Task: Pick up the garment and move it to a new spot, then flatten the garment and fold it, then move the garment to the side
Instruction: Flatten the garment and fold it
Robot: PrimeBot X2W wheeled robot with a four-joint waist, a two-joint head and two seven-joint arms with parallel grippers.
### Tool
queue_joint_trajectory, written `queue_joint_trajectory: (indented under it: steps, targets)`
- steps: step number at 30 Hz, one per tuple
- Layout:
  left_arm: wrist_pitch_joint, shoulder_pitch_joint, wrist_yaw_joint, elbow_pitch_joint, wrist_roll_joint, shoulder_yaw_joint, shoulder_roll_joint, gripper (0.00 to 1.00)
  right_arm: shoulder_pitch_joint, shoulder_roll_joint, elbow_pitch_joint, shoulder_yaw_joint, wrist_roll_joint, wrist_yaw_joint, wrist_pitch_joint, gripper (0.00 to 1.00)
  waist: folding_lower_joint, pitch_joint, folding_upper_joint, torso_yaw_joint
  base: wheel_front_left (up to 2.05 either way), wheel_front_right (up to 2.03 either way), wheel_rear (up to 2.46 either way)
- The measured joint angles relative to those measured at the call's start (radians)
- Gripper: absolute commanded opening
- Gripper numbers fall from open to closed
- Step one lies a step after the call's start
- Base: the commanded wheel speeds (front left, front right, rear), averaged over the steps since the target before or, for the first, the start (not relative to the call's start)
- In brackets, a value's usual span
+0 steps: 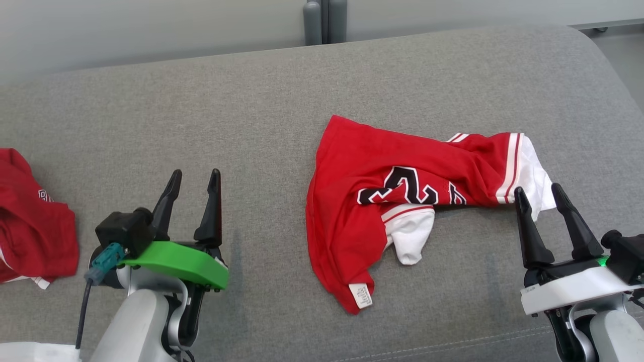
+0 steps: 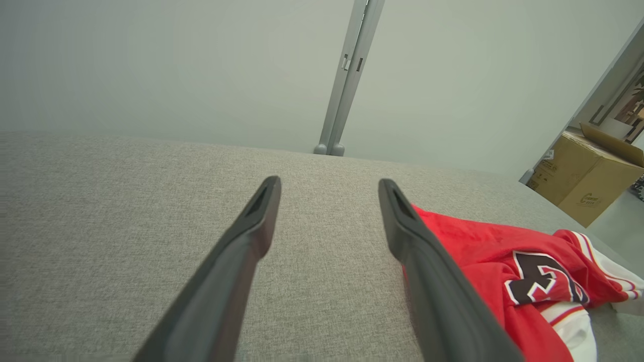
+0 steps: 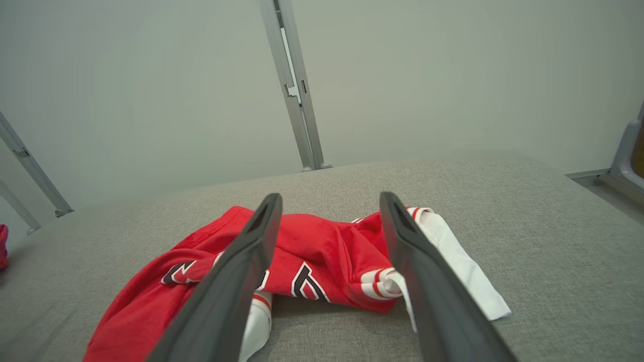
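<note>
On the grey cushion (image 1: 251, 100) before us, at the far left edge, a second red cloth (image 1: 35, 226) lies bunched. Next comes our left gripper (image 1: 195, 173), fingers spread wide and empty, well apart from the garment (image 1: 352, 166). That garment, a red jersey with black numerals, lies crumpled right of centre. Our right gripper (image 1: 537, 188) stands wide and empty too, just beside the jersey's white sleeve (image 1: 533, 171).

you see the red-and-white garment (image 1: 382, 196) lying crumpled on the grey couch (image 1: 251, 110), right of its centre, label showing.
</note>
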Motion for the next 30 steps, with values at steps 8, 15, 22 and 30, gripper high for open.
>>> queue_joint_trajectory:
  steps: [8,15,22,30]
  targets:
    - [0.000,0.038,0.006,-0.063,0.009,0.001,0.002,1.00,0.012,-0.007,0.028,-0.002,-0.019,-0.001,0.000,1.00,0.0000,0.001,0.0000,-0.009,0.00,0.00,0.00]
    - [0.000,0.053,0.009,-0.096,0.019,0.005,0.011,1.00,0.009,0.001,0.027,-0.008,-0.020,-0.002,0.000,1.00,0.0000,0.013,0.0000,-0.029,0.00,0.00,0.00]
    - [0.000,0.058,0.009,-0.126,0.027,-0.006,0.022,1.00,0.007,-0.011,0.083,-0.010,-0.027,-0.010,0.000,1.00,0.0000,0.021,0.0000,-0.050,0.00,0.00,0.00]
    - [0.037,0.058,0.008,-0.154,0.035,-0.044,0.022,1.00,-0.060,-0.049,0.156,0.016,-0.077,-0.009,0.016,1.00,0.0000,0.044,0.0000,-0.073,0.00,0.00,0.00]
